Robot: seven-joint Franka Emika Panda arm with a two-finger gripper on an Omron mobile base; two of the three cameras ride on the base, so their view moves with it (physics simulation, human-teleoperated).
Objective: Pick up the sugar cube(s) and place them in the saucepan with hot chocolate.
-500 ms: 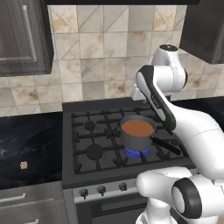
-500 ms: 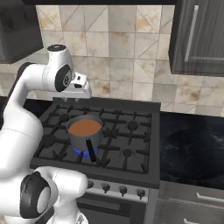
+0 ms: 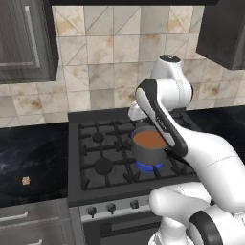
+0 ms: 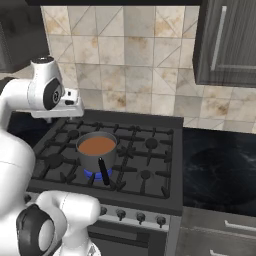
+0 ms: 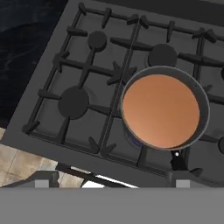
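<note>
I'm keeping the end effector [image 5: 109, 181] spread, empty, planning a gentle pinch across the tiny, light, crumbly sugar cube's [image 3: 26, 180] flat sides on the counter [image 3: 33, 158].

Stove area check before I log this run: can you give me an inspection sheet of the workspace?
Surface: black stove with grates, set in a dark counter.
Job's things: saucepan of reddish-brown liquid on a burner with a blue flame; sugar cube on the counter left of the stove, untouched.
Clutter: nothing seen.
Grippers: gripper above the front of the stove, jaws open and empty.
Cables: nothing seen.
Surroundings: tiled wall, dark cabinets, knobs on the stove front.
</note>
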